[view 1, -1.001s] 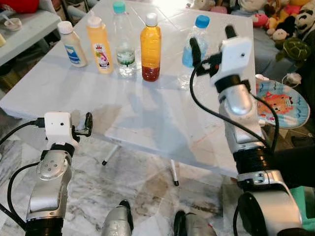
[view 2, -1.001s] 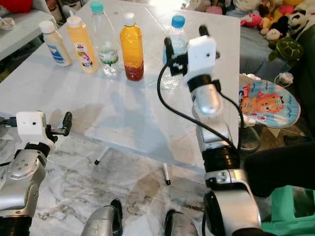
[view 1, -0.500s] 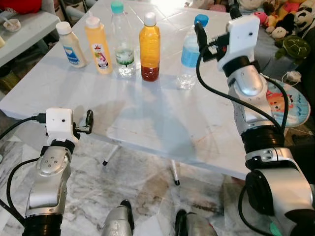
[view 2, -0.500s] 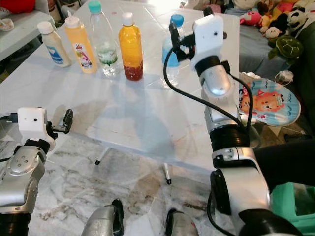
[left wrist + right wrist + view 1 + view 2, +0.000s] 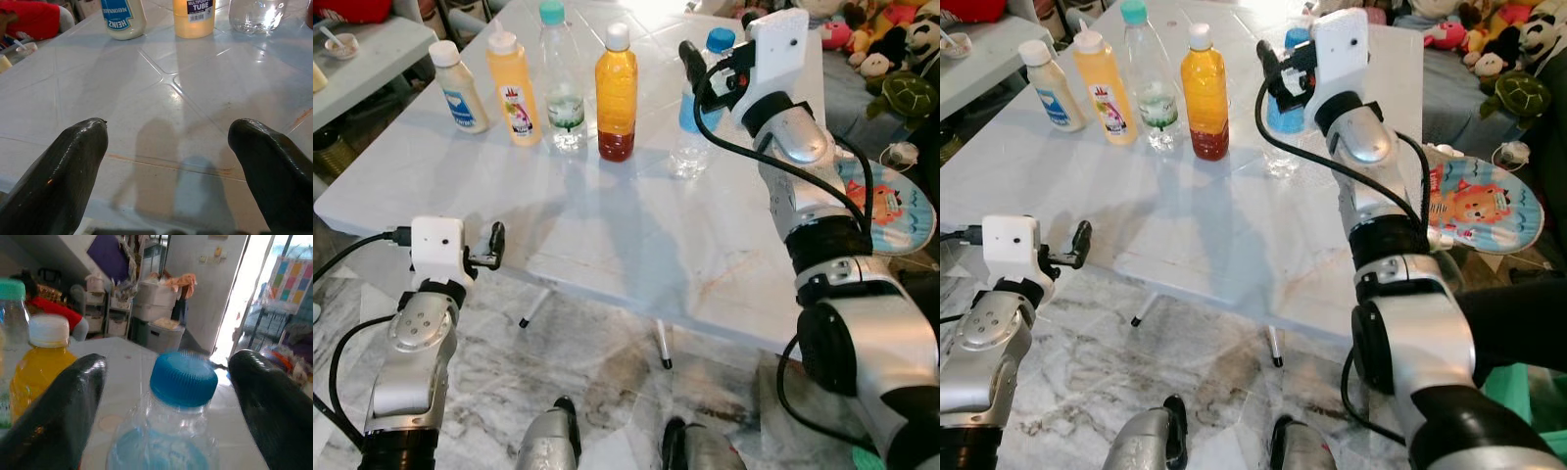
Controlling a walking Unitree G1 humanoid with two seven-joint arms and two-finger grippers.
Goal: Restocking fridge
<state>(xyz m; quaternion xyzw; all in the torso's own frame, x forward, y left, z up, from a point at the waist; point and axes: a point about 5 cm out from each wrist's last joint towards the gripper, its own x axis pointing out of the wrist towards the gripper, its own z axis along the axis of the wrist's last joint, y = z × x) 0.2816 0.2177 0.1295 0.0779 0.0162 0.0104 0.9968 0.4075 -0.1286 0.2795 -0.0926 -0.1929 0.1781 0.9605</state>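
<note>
The water bottle with the blue cap [image 5: 697, 98] stands upright on the white desk [image 5: 607, 235], at the right end of a row of five containers. From it toward nine o'clock come the orange juice bottle [image 5: 616, 93], touching nothing but near, then a clear bottle with a teal cap [image 5: 560, 83], a yellow squeeze bottle [image 5: 512, 88], and a white mayonnaise bottle [image 5: 457, 86] at the far left.

The right claw [image 5: 168, 396] is raised at cap height over the desk, open, with one finger [image 5: 58, 411] on either side of the blue cap and neither touching it. The grip looks set high, around the neck, not the body.

The left claw [image 5: 171, 181] is also open and empty, low at the desk's near edge, around seven o'clock from the row and well apart from every bottle.

The main risk, as I judge it, is the high hold: closing on the cap or the tapered neck of a thin, soft bottle could let it slip or swing once lifted. A sideways nudge before the fingers close could tip it, since it is tall and narrow. The finger on the juice side has the orange bottle as a near neighbour and could knock it over. To the right, off the desk at about three o'clock, a cartoon-printed stool [image 5: 891, 201] and soft toys [image 5: 891, 44] crowd the arm's way out.
</note>
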